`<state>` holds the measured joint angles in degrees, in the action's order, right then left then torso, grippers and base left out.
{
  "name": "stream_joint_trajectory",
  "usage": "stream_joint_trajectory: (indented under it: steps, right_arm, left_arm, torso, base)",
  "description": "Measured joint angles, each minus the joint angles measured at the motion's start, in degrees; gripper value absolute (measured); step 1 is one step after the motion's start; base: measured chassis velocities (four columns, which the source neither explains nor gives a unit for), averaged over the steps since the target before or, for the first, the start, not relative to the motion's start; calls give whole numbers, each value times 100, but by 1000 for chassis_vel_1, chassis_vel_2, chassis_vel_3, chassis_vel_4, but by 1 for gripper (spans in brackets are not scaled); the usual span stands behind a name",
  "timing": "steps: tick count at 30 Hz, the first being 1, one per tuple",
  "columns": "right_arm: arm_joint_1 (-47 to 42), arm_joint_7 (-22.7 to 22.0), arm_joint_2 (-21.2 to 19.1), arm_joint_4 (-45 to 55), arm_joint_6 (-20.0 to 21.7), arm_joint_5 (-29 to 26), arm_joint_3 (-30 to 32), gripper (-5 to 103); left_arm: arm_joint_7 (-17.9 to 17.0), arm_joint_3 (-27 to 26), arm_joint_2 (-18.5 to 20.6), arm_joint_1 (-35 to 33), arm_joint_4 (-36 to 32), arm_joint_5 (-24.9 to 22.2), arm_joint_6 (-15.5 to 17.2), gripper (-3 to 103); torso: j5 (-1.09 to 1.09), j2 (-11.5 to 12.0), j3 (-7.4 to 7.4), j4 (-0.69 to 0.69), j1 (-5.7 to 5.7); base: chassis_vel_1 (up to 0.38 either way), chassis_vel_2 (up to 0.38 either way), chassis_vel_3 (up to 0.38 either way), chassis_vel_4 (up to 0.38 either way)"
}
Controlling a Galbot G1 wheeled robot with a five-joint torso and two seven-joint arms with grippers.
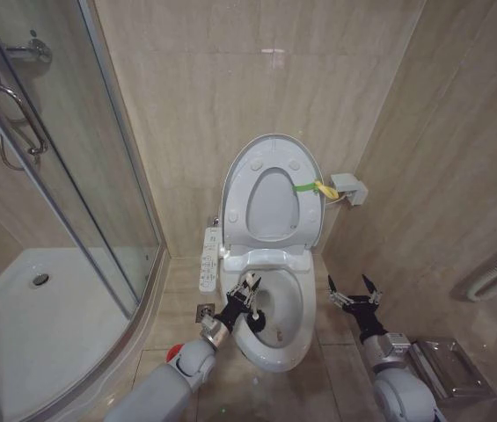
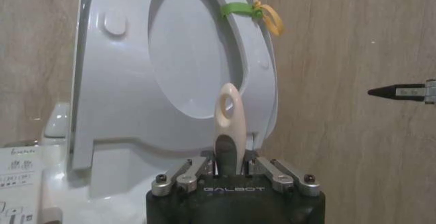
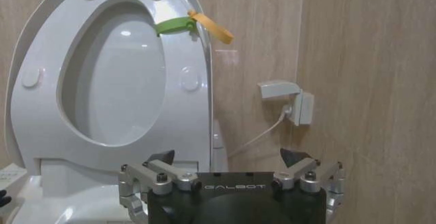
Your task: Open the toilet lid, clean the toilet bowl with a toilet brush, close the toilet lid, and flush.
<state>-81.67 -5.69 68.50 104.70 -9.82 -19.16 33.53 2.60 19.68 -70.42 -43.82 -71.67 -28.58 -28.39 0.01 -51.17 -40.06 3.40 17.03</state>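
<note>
Left claw point(image 1: 250, 294) over toilet bowl point(image 1: 294, 350) grips toilet brush point(image 2: 227, 127); right claw point(image 1: 354, 289) spread beside it.

- Beige tiled walls point(image 1: 230, 79) meet in a corner; a light glares on the back one
- Curved glass shower enclosure point(image 1: 72, 176) on the left, with a chrome door handle point(image 1: 15, 119); white shower tray point(image 1: 19, 316) with a round drain point(image 1: 40, 280)
- Beige tiled floor point(image 1: 178, 290); small square floor drain point(image 1: 205, 309)
- White wall socket point(image 1: 348, 187) on the right wall, a plug and cord in it

Toilet lid point(image 1: 270, 189) upright behind toilet bowl point(image 1: 292, 347); shower cabin point(image 1: 46, 220) left; wall socket point(image 1: 350, 188) right of lid.
</note>
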Motion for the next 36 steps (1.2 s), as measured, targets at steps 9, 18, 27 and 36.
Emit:
stream_joint_trajectory:
  steps: [9, 18, 27, 36]
  right_arm:
    - [0, 0, 0, 0, 0, 0, 0, 100]
    - [0, 0, 0, 0, 0, 0, 0, 100]
    - [0, 0, 0, 0, 0, 0, 0, 100]
    - [0, 0, 0, 0, 0, 0, 0, 100]
  left_arm:
    - [6, 103, -244, 164, 294, 5, -9, 23]
    - [107, 413, -448, 345, 442, -87, -98, 23]
    - [271, 657, -613, 745, 833, -255, -198, 23]
    - [437, 844, -707, 871, 1042, -416, -318, 23]
  torso:
    - [0, 0, 0, 0, 0]
    - [0, 0, 0, 1, 0]
    - [-1, 0, 0, 1, 0]
    - [-1, 0, 0, 0, 0]
  base:
    - [0, 0, 0, 0]
    - [0, 0, 0, 0]
    - [0, 0, 0, 0]
    - [0, 0, 0, 0]
